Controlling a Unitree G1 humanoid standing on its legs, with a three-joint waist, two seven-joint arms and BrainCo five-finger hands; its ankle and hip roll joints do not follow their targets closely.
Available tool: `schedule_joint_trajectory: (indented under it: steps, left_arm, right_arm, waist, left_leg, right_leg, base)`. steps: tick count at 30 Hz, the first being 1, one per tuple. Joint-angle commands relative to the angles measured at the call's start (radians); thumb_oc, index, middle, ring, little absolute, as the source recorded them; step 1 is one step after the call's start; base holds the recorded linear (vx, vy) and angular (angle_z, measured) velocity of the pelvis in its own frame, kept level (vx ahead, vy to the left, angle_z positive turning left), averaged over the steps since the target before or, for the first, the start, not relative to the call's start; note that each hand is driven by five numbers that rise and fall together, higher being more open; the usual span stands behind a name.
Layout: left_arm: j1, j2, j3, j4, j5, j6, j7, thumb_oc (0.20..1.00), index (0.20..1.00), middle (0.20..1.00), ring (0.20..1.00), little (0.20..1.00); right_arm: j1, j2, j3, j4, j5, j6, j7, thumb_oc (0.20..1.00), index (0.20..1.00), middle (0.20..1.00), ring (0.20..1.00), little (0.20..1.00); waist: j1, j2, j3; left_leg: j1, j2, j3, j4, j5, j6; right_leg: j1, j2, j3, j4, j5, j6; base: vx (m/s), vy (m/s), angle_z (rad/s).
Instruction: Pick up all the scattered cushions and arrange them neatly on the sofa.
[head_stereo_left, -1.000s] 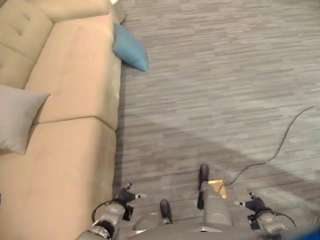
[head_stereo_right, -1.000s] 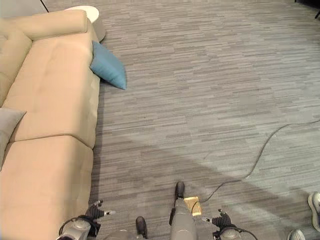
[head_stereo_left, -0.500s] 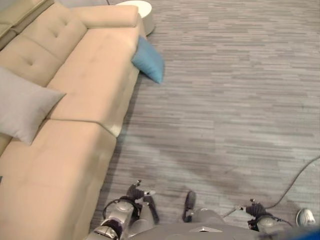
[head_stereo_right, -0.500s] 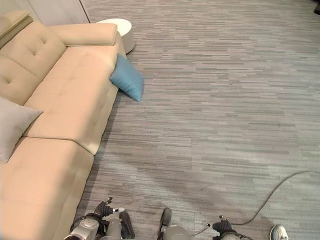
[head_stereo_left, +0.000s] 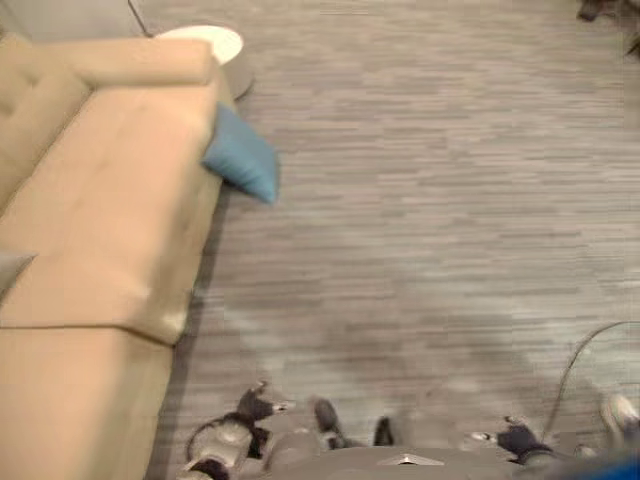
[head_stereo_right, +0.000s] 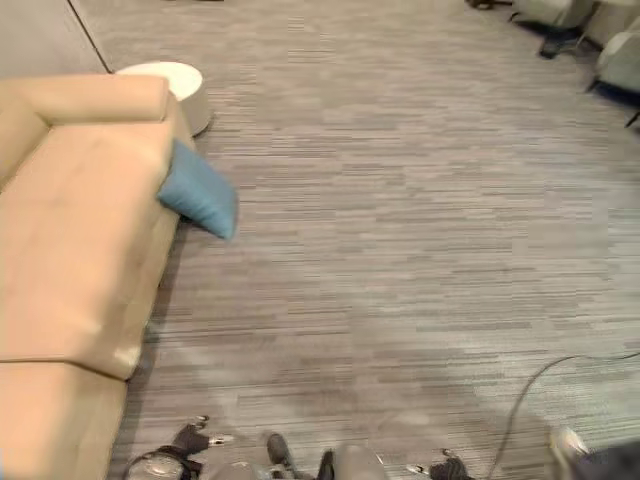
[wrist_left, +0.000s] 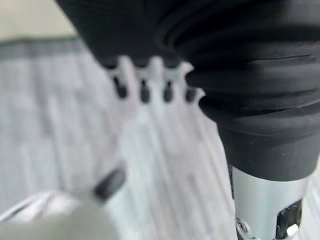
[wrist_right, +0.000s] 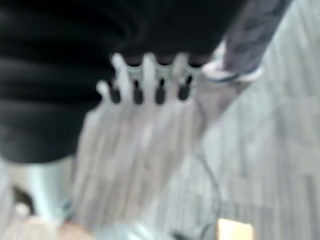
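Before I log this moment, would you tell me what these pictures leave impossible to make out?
- Blue cushion: whether its lower corner touches the floor or hangs off the sofa edge is unclear in both eye views.
- Grey cushion: cut off by the left eye view's edge; a corner shows.
- Round white table: its base is partly hidden behind the sofa arm.
- Person's shoe: blurred in the right wrist view.
- Any further cushions lie beyond the view edges.
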Motion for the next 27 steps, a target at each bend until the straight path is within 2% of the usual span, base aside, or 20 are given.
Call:
schedule_joint_trajectory:
  steps: [1,3,4,6,7,8,9,10,11,12,13,16,17,18,19,22,23,24,25,27]
  left_arm:
    - [-0.019,-0.031,0.025,-0.037,-0.013,-0.024,0.006,1.000,1.000,1.000,1.000,1.000]
    - [-0.027,-0.033,0.027,-0.032,-0.007,-0.026,0.003,1.000,1.000,1.000,1.000,1.000]
    - [-0.035,-0.032,0.028,-0.027,0.003,-0.027,0.004,1.000,1.000,1.000,1.000,1.000]
    - [-0.039,-0.036,0.028,-0.013,0.021,-0.031,-0.002,1.000,1.000,1.000,1.000,1.000]
    - [-0.032,-0.048,0.029,-0.007,0.016,-0.033,-0.001,1.000,1.000,1.000,1.000,1.000]
    - [-0.032,-0.047,0.029,-0.007,0.016,-0.033,-0.001,1.000,1.000,1.000,1.000,1.000]
    - [-0.033,-0.052,0.026,-0.006,0.012,-0.033,-0.002,1.000,1.000,1.000,1.000,1.000]
    - [-0.037,-0.051,0.025,-0.019,-0.008,-0.031,-0.006,1.000,1.000,1.000,1.000,1.000]
    - [-0.037,-0.050,0.025,-0.019,-0.008,-0.031,-0.006,1.000,1.000,1.000,1.000,1.000]
    - [-0.036,-0.044,0.029,-0.020,-0.018,-0.027,-0.006,1.000,1.000,1.000,1.000,1.000]
    - [-0.037,-0.039,0.031,-0.012,-0.019,-0.023,-0.003,1.000,1.000,1.000,1.000,1.000]
    - [-0.032,-0.042,0.044,0.021,-0.034,-0.021,0.001,1.000,1.000,1.000,1.000,1.000]
    - [-0.025,-0.040,0.051,0.033,-0.032,-0.019,0.001,1.000,1.000,1.000,1.000,1.000]
    - [-0.022,-0.040,0.055,0.043,-0.022,-0.018,0.002,1.000,1.000,1.000,1.000,1.000]
    - [-0.024,-0.039,0.054,0.046,-0.016,-0.015,0.005,1.000,1.000,1.000,1.000,1.000]
    - [-0.018,-0.039,0.057,0.046,-0.015,-0.016,0.002,1.000,1.000,1.000,1.000,1.000]
    - [-0.005,-0.040,0.060,0.049,-0.012,-0.014,-0.002,1.000,1.000,1.000,1.000,1.000]
    - [-0.005,-0.040,0.060,0.049,-0.012,-0.014,-0.002,1.000,1.000,1.000,1.000,1.000]
    - [0.000,-0.037,0.056,0.047,-0.007,-0.010,-0.008,1.000,1.000,1.000,1.000,1.000]
    - [-0.001,-0.033,0.055,0.037,-0.003,-0.012,-0.007,1.000,1.000,1.000,1.000,1.000]
  right_arm:
    - [-0.065,-0.042,-0.014,0.001,0.000,-0.012,-0.009,1.000,1.000,1.000,1.000,1.000]
    - [-0.067,-0.050,-0.015,-0.008,0.003,-0.012,-0.008,1.000,1.000,1.000,1.000,1.000]
    - [-0.067,-0.052,-0.018,-0.007,0.002,-0.010,-0.006,1.000,1.000,1.000,1.000,1.000]
    - [-0.060,-0.054,-0.021,-0.005,-0.001,-0.006,0.001,1.000,1.000,1.000,1.000,1.000]
    - [-0.052,-0.060,-0.021,-0.006,0.000,-0.009,0.003,1.000,1.000,1.000,1.000,1.000]
    - [-0.052,-0.060,-0.021,-0.006,0.000,-0.009,0.003,1.000,1.000,1.000,1.000,1.000]
    - [-0.043,-0.063,-0.029,-0.011,0.005,-0.010,0.004,1.000,1.000,1.000,1.000,1.000]
    - [-0.030,-0.068,-0.044,-0.017,0.021,-0.012,-0.005,1.000,1.000,1.000,1.000,1.000]
    - [-0.030,-0.067,-0.044,-0.017,0.021,-0.012,-0.005,1.000,1.000,1.000,1.000,1.000]
    - [-0.023,-0.069,-0.048,-0.013,0.040,-0.010,-0.009,1.000,1.000,1.000,1.000,1.000]
    - [-0.016,-0.068,-0.053,-0.010,0.048,-0.009,-0.010,1.000,1.000,1.000,1.000,1.000]
    - [0.001,-0.059,-0.058,-0.007,0.067,-0.015,-0.008,1.000,1.000,1.000,1.000,1.000]
    - [0.006,-0.056,-0.055,-0.001,0.065,-0.016,-0.010,1.000,1.000,1.000,1.000,1.000]
    - [0.006,-0.058,-0.051,0.003,0.062,-0.019,-0.013,1.000,1.000,1.000,1.000,1.000]
    - [0.007,-0.058,-0.049,0.009,0.055,-0.019,-0.018,1.000,1.000,1.000,1.000,1.000]
    - [0.005,-0.050,-0.048,0.007,0.056,-0.022,-0.012,1.000,1.000,1.000,1.000,1.000]
    - [0.006,-0.039,-0.041,0.013,0.047,-0.021,-0.007,1.000,1.000,1.000,1.000,1.000]
    - [0.006,-0.039,-0.041,0.013,0.047,-0.021,-0.007,1.000,1.000,1.000,1.000,1.000]
    - [0.010,-0.027,-0.035,0.015,0.035,-0.022,0.001,1.000,1.000,1.000,1.000,1.000]
    - [0.000,-0.020,-0.032,0.010,0.020,-0.017,0.009,1.000,1.000,1.000,1.000,1.000]
  waist:
    - [0.007,0.062,0.091]
    - [-0.020,0.056,0.093]
    - [-0.034,0.056,0.091]
    - [-0.056,0.057,0.081]
    - [-0.060,0.052,0.075]
    - [-0.061,0.049,0.071]
    - [-0.064,0.047,0.072]
    - [-0.060,0.032,0.078]
    - [-0.062,0.029,0.073]
    - [-0.049,0.024,0.075]
    - [-0.041,0.011,0.082]
    - [-0.025,-0.003,0.078]
    - [-0.017,0.003,0.073]
    - [-0.010,0.016,0.068]
    - [0.000,0.037,0.061]
    - [-0.003,0.041,0.050]
    - [0.011,0.044,0.036]
    - [0.011,0.043,0.036]
    - [0.022,0.042,0.023]
    - [0.018,0.042,0.030]
  left_leg:
    - [0.045,0.085,-0.041,0.092,-0.062,-0.130]
    - [0.069,0.068,-0.056,0.094,-0.073,-0.141]
    - [0.094,0.061,-0.075,0.088,-0.090,-0.147]
    - [0.129,0.046,-0.110,0.094,-0.131,-0.149]
    - [0.122,0.043,-0.131,0.177,-0.153,-0.157]
    - [0.116,0.041,-0.132,0.177,-0.149,-0.157]
    - [0.093,0.062,-0.133,0.281,-0.117,-0.183]
    - [0.009,0.169,-0.077,0.514,-0.014,-0.240]
    - [0.002,0.167,-0.077,0.514,-0.011,-0.239]
    - [-0.030,0.246,-0.034,0.632,0.039,-0.272]
    - [-0.074,0.276,-0.017,0.699,0.067,-0.269]
    - [-0.135,0.298,0.015,0.623,0.052,-0.248]
    - [-0.156,0.279,0.017,0.452,0.050,-0.234]
    - [-0.167,0.264,-0.010,0.308,0.091,-0.241]
    - [-0.173,0.275,-0.040,0.143,0.171,-0.264]
    - [-0.148,0.271,-0.029,0.082,0.181,-0.265]
    - [-0.139,0.248,-0.036,0.092,0.166,-0.247]
    - [-0.138,0.247,-0.035,0.092,0.165,-0.247]
    - [-0.116,0.203,-0.035,0.080,0.137,-0.217]
    - [-0.081,0.168,-0.019,0.067,0.100,-0.179]
  right_leg:
    - [0.153,0.053,-0.007,-0.466,0.241,-0.004]
    - [0.125,0.056,-0.001,-0.651,0.298,-0.007]
    - [0.114,0.062,0.024,-0.722,0.319,0.004]
    - [0.118,0.069,0.072,-0.755,0.337,0.015]
    - [0.146,0.067,0.089,-0.743,0.359,-0.001]
    - [0.142,0.065,0.090,-0.744,0.362,-0.002]
    - [0.163,0.068,0.091,-0.739,0.360,-0.018]
    - [0.215,0.066,0.060,-0.744,0.334,-0.052]
    - [0.210,0.064,0.060,-0.746,0.336,-0.053]
    - [0.278,0.092,0.042,-0.758,0.278,-0.086]
    - [0.310,0.096,0.028,-0.763,0.269,-0.114]
    - [0.385,0.109,0.019,-0.791,0.232,-0.121]
    - [0.413,0.114,0.020,-0.807,0.216,-0.108]
    - [0.428,0.125,0.023,-0.818,0.208,-0.095]
    - [0.459,0.144,0.019,-0.832,0.191,-0.081]
    - [0.485,0.153,0.025,-0.829,0.169,-0.074]
    - [0.517,0.150,0.032,-0.806,0.143,-0.065]
    - [0.518,0.149,0.033,-0.805,0.142,-0.065]
    - [0.506,0.130,0.040,-0.699,0.145,-0.045]
    - [0.426,0.089,0.047,-0.521,0.198,0.000]
  base:
    - [0.50,-0.107,0.37]
    - [0.47,-0.169,0.31]
    - [0.40,-0.197,0.37]
    - [0.47,-0.187,0.83]
    - [0.35,-0.171,1.00]
    - [0.34,-0.242,0.96]
    - [0.28,-0.358,0.93]
    - [0.28,-0.358,0.87]
    - [0.45,-0.440,0.92]
    - [0.33,-0.296,0.83]
    - [0.46,-0.357,0.63]
    - [0.39,-0.129,0.10]
    - [0.41,0.075,0.08]
    - [0.64,0.131,-0.14]
    - [0.40,0.113,-0.32]
    - [0.39,0.065,-0.49]
    - [0.43,0.060,-0.84]
    - [0.52,0.115,-0.53]
    - [0.31,0.127,-0.54]
    - [0.31,0.161,-0.56]
